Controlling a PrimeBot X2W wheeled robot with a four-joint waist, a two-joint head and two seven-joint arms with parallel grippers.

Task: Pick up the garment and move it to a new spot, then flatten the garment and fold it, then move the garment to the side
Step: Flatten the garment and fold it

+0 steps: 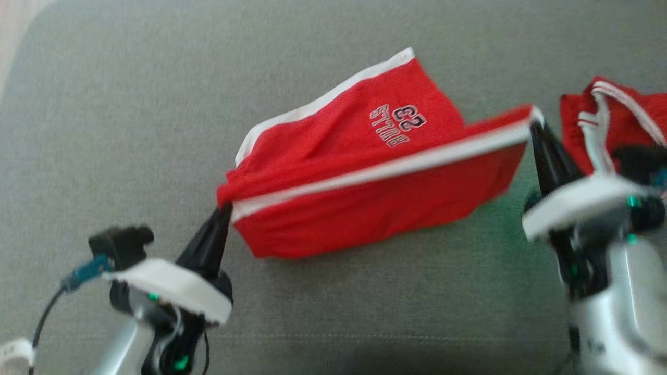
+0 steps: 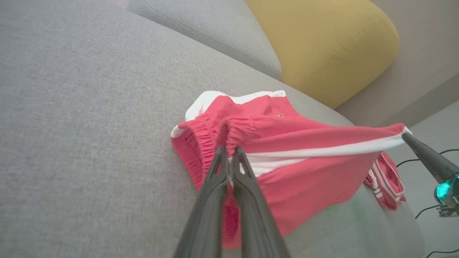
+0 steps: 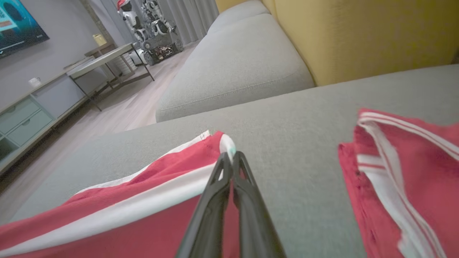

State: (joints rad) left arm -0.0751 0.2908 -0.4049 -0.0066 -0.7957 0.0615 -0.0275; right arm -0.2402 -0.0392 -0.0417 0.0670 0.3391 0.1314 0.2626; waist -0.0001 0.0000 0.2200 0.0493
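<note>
Left pincer (image 1: 225,208): shut tight on the gathered elastic waistband (image 2: 200,143) of the red shorts (image 1: 375,203); the two dark fingers meet at their tips with cloth bunched between them

Right pincer (image 1: 534,122): clamped on the opposite corner of the same shorts, where the white side stripe (image 1: 380,169) ends at the hem; its fingertips are pinched together over the white edge

Shorts between the pincers: the stripe runs taut from one pincer to the other, lower at the robot's left and higher at its right; the red panel below the stripe hangs down, and its lower edge reaches the sofa seat (image 1: 130,130)

Rest of the shorts: the other leg lies on the seat behind the taut edge, white trim along its far side; dark-outlined lettering (image 1: 398,122) with a number reads upside down in the head view

Position: roughly mid-seat, in front of the robot, between the two arms

Second garment (image 1: 620,120): red with white stripes, crumpled on the seat just beyond the right pincer, apart from the held shorts

Sofa: grey woven fabric; a yellow back cushion (image 2: 322,43) stands behind the seat, and another grey seat cushion (image 3: 244,61) adjoins it

Room beyond: wooden floor, a metal-legged table (image 3: 104,57), a low cabinet with drawers (image 3: 21,114), a wall screen (image 3: 18,25); dark cables (image 2: 426,157) lie on the floor past the sofa end
</note>
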